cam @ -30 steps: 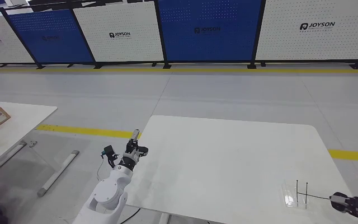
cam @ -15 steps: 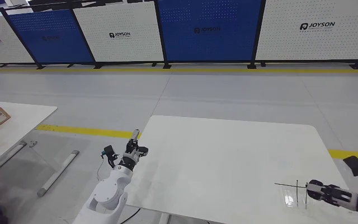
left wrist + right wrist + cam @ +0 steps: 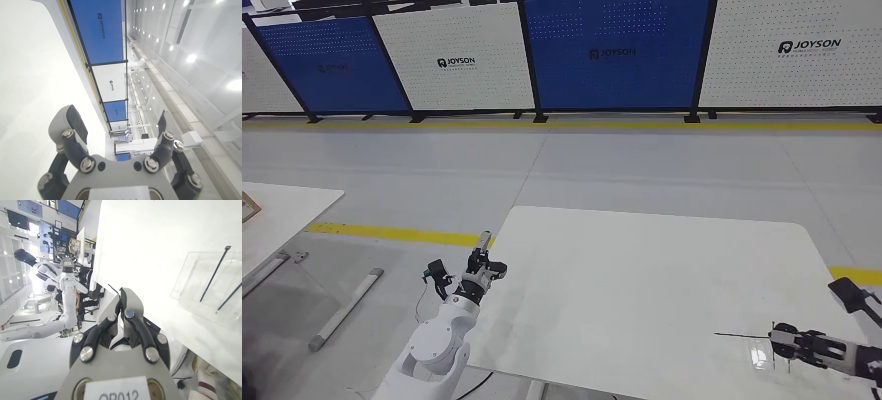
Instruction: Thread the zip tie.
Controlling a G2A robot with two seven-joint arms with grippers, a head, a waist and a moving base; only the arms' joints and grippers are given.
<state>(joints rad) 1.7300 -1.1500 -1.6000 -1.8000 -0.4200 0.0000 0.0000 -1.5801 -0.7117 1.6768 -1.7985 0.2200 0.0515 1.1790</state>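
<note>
1. A clear holder (image 3: 189, 279) sits near the 4 o'clock corner of the white table (image 3: 642, 290); it is a flat transparent block with straight edges, like acrylic; two thin black ties stand in it, the headed tie (image 3: 214, 273) with a small square head at its free end, and the second tie (image 3: 229, 295) just beside it.
2. The right gripper (image 3: 120, 294) is clenched on the zip tie (image 3: 742, 336); the ribbed black pads press together, and a short black end (image 3: 112, 288) sticks out past the fingertips.
3. In the top view, this zip tie is a straight thin line; it points from the right gripper (image 3: 782, 338) toward 9 o'clock and passes just beside the holder (image 3: 758, 356); I cannot tell whether it touches it.
4. The left gripper (image 3: 118, 111) is spread wide and holds nothing; it is at the 9 o'clock edge of the table, well apart from the holder; one finger (image 3: 75, 121) shows a dark pad with fine texture.
5. The table top is smooth, matte and white, with rounded corners.
</note>
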